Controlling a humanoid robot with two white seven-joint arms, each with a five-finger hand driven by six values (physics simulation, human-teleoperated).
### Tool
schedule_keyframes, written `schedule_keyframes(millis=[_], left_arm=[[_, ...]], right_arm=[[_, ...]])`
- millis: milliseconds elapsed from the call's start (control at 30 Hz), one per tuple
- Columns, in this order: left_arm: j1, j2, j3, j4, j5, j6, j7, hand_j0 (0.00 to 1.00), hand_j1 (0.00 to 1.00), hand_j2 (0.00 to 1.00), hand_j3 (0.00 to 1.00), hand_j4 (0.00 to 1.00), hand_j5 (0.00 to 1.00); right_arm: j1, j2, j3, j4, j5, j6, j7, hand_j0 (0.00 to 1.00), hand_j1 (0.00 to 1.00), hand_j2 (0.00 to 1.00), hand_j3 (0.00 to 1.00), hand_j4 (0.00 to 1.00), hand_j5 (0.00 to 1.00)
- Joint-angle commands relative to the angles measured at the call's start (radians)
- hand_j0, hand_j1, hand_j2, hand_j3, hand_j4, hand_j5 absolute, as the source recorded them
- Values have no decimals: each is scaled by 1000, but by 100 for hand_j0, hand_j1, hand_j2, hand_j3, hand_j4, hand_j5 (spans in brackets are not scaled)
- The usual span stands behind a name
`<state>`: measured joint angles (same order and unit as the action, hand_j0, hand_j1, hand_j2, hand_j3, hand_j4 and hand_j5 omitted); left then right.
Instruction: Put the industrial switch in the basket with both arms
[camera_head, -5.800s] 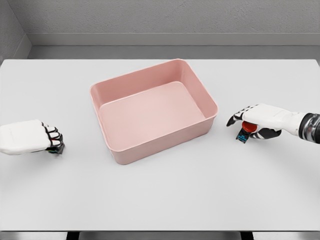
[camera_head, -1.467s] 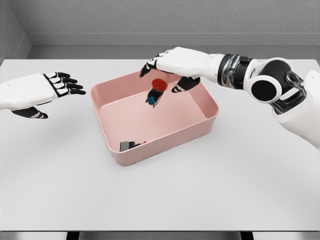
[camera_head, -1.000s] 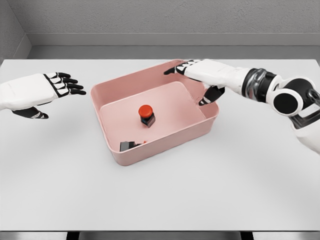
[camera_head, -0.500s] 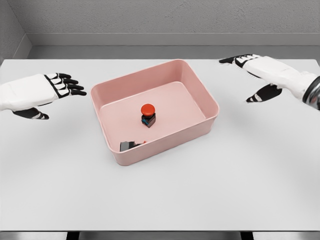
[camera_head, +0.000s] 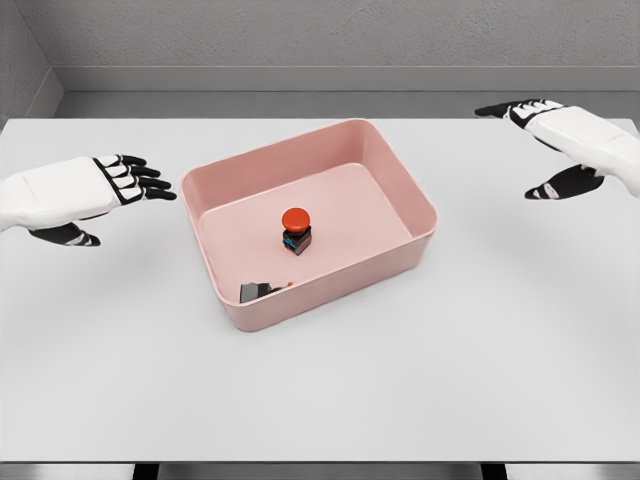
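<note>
White and black, the left hand (camera_head: 75, 192) hovers over the table (camera_head: 320, 380) at the far left, palm down, fingers spread and holding nothing, its fingertips pointing toward the basket (camera_head: 310, 295) and right beside its left rim. Just right of that sits the pink basket, a shallow rectangular tub turned at a slight angle on the grey-white tabletop. Near the middle of its floor stands an industrial switch (camera_head: 295, 229), red mushroom cap up on a dark body with a bit of blue at the base. A second switch (camera_head: 254, 291) lies in the near left corner, against the front wall; it is dark with a speck of red beside it. Off at the far right, the right hand (camera_head: 565, 140) hangs above the table's back corner, fingers stretched flat and empty, thumb dropped below.
</note>
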<state>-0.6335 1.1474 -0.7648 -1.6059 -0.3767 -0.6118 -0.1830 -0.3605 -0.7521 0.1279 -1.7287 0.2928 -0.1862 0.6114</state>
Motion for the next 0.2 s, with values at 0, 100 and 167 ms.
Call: schedule_keyframes(millis=[0, 100, 167], left_arm=[[0, 6, 1, 0, 5, 1, 0, 100, 100, 100, 100, 100, 100], [2, 8, 1, 0, 7, 1, 0, 100, 100, 100, 100, 100, 100], [2, 8, 1, 0, 7, 1, 0, 100, 100, 100, 100, 100, 100]], right_arm=[[0, -1, -2, 0, -3, -1, 0, 100, 100, 100, 100, 100, 100], [6, -1, -2, 1, -3, -1, 0, 100, 100, 100, 100, 100, 100], [6, 2, -1, 6, -3, 1, 0, 100, 100, 100, 100, 100, 100]])
